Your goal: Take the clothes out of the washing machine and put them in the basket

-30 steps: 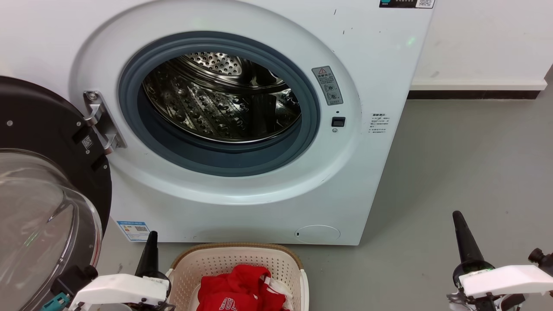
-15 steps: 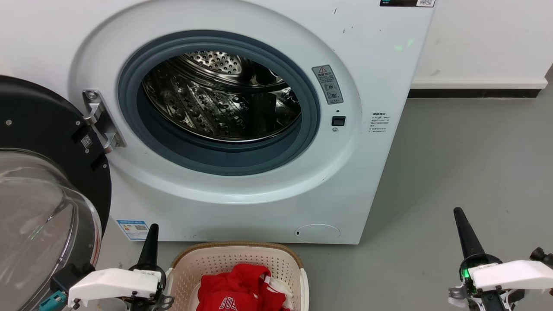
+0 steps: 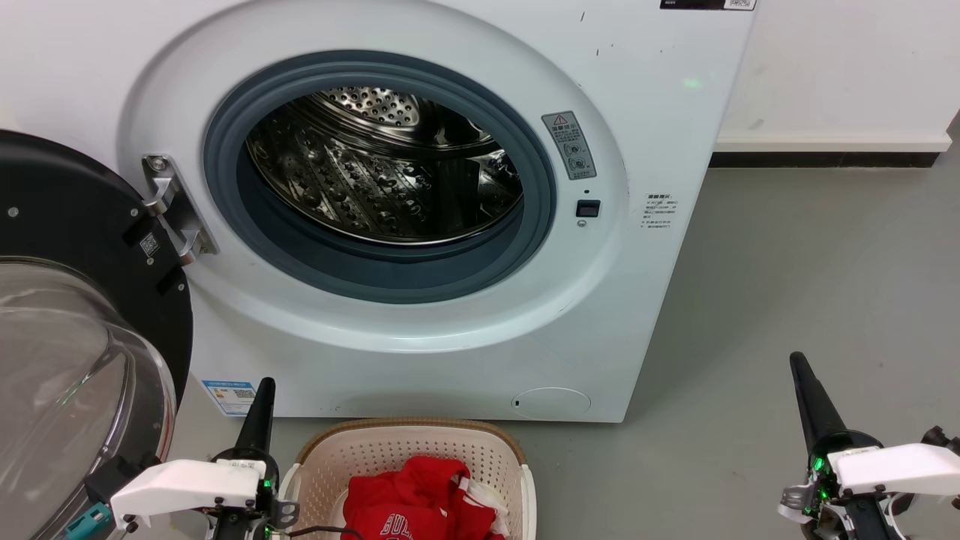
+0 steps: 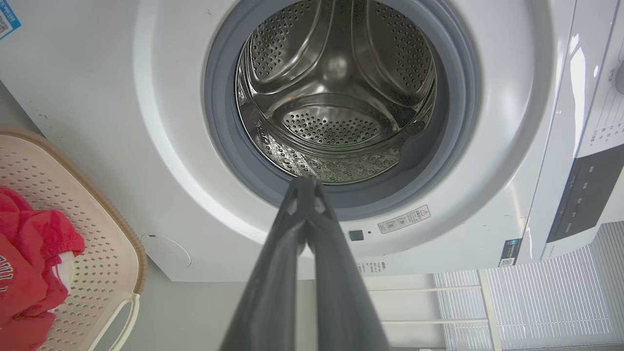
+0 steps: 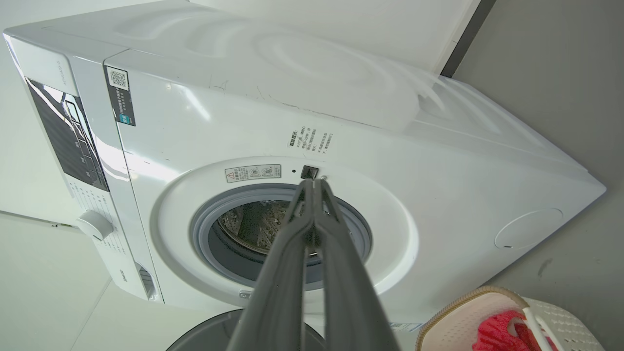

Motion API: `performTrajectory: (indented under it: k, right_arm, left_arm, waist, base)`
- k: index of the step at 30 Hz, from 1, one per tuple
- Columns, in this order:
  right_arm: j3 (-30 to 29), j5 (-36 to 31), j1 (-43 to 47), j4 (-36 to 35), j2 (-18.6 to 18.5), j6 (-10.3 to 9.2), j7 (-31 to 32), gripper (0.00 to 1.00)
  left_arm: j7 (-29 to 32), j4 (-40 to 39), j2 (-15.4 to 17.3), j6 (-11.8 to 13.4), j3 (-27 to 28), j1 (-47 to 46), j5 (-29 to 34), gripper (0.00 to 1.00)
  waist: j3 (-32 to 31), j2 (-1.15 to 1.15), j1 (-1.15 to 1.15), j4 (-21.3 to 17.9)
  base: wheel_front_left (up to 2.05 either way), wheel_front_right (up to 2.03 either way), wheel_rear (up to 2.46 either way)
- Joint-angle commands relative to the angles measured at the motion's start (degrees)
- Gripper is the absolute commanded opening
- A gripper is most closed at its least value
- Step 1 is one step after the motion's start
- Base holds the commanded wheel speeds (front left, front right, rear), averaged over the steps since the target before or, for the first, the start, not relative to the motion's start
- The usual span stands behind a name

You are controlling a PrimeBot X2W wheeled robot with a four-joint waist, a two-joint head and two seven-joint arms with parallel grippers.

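The white washing machine (image 3: pixel 450 352) stands before me with its door (image 3: pixel 67 300) swung open to the left. Its steel drum (image 3: pixel 382 172) holds no fabric that I can see, also in the left wrist view (image 4: pixel 336 97). Red clothes (image 3: pixel 420 502) with white trim lie bunched in the cream basket (image 3: pixel 405 450) on the floor at the machine's foot. My left gripper (image 3: pixel 264 386) is shut just left of the basket, holding nothing. My right gripper (image 3: pixel 799 361) is shut over the bare floor at the far right, holding nothing.
Grey floor (image 3: pixel 810 285) stretches to the right of the machine, up to a white wall with a dark skirting strip (image 3: pixel 825 160). The open glass door fills the lower left corner, close to my left arm. The basket edge (image 5: pixel 468 312) sits beside the machine.
Both grippers have shifted slightly, the left arm's white wrist higher in the picture and the right one a little to the right. The clothes and basket lie as before.
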Motion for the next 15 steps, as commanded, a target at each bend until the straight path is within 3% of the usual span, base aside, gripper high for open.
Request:
performTrajectory:
  k: [1,15]
  right_arm:
    - [-0.2,1.5,-1.3,0.1,-0.1,0.01,0.4,0.0]
    - [-1.0,8.1,-2.5,1.1,0.0,0.01,2.2,0.0]
  left_arm:
    - [0.3,0.0,0.0,-0.4,0.3,-1.0,-1.4,0.0]
    - [1.9,0.4,0.0,-1.2,0.8,-1.8,-8.1,0.0]
  waist:
    - [0.0,0.0,0.0,0.0]
    - [0.2,0.0,0.0,0.0]
  base:
    - [0.0,0.0,0.0]
    - [0.0,0.0,0.0]
